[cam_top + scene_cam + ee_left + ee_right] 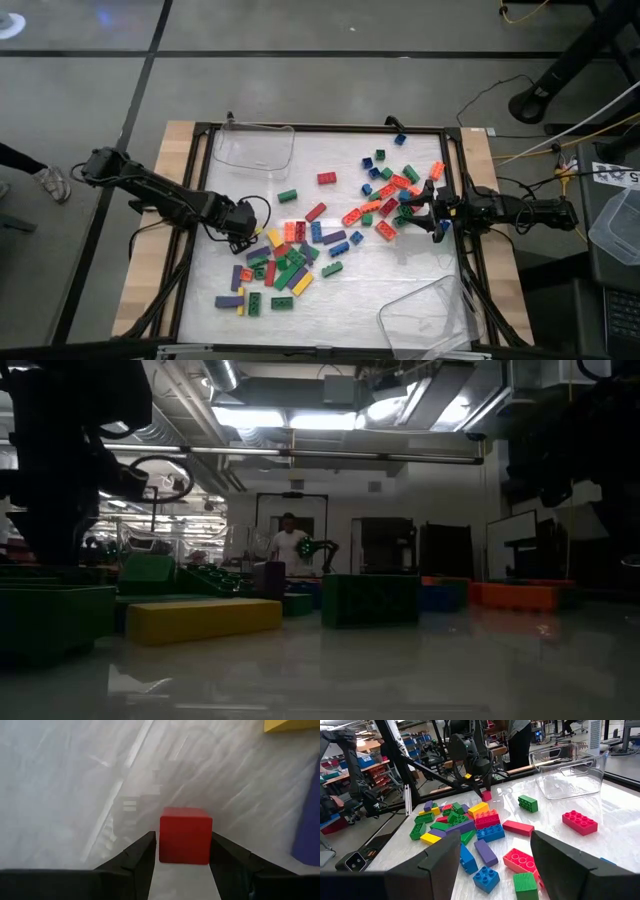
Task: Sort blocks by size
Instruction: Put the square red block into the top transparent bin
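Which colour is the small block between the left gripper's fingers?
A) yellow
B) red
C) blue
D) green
B: the left wrist view shows a small red block sitting between the left gripper's two dark fingers on the white table surface.

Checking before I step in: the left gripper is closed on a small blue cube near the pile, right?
Not blue. The left wrist view shows the left gripper closed on a small red cube; the right wrist view shows it pinched at the edge of the pile.

Grey floor [300, 60], bright ceiling lights [300, 418]
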Tool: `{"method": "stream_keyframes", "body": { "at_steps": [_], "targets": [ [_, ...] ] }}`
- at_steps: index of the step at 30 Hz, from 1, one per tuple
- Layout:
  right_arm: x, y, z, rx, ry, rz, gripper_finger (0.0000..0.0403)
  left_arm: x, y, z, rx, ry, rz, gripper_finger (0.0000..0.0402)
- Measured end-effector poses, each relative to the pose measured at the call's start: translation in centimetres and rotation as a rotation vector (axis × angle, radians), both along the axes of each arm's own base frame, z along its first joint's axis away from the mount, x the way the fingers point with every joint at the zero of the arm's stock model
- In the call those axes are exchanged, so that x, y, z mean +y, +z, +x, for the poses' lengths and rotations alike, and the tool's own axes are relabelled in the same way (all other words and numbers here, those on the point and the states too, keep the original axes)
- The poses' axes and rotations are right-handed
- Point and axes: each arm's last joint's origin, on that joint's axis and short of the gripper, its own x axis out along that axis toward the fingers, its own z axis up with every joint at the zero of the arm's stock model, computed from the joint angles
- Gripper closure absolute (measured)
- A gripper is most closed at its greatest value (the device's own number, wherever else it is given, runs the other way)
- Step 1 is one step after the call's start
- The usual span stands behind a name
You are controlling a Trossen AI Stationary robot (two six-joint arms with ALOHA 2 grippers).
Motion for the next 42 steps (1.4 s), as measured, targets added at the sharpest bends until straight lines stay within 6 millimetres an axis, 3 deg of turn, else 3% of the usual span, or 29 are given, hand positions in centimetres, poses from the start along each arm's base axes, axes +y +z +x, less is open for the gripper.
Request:
{"method": "stream_keyframes", "body": {
  "at_steps": [11,21,25,31,42],
  "targets": [
    [0.0,0.0,0.0,-0.001,0.0,0.0,0.0162,-0.2,-0.8,0.6,0.012,-0.011,0.007,0.0283],
    [0.0,0.5,0.0,-0.05,-0.004,0.002,0.0162,0.8,1.8,3.1,-0.386,0.042,-0.06,0.0283],
    [0.0,0.5,0.0,-0.059,-0.014,0.003,0.0162,2.4,3.5,4.0,-0.566,0.058,-0.004,0.0283],
    [-0.3,0.5,0.0,-0.058,-0.091,-0.001,0.0162,5.8,5.7,4.8,-0.759,0.098,0.213,0.0283],
    [-0.3,0.5,0.0,-0.058,-0.094,-0.001,0.0162,12.0,6.0,3.7,-0.714,0.274,0.435,0.0273]
  ]
}}
